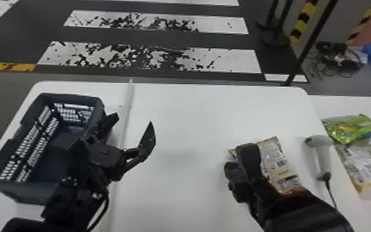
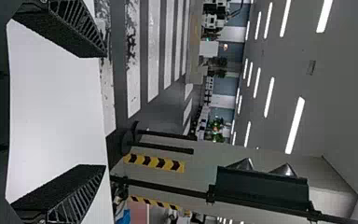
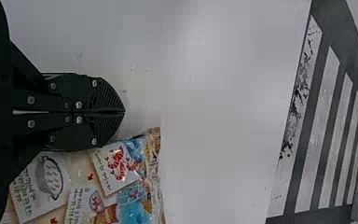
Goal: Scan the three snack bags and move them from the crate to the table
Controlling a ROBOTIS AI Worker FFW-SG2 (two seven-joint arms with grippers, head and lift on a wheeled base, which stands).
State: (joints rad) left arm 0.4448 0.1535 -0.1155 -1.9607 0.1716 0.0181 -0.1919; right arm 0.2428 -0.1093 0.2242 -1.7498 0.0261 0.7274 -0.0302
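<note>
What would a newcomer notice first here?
Probably the patterned snack bag on the white table, partly hidden behind the right gripper, whose fingers are shut. The bright green bag at the head view's right edge, beyond the scanner, also stands out. On the left, the wide-open left gripper beside the dark crate draws the eye.
</note>
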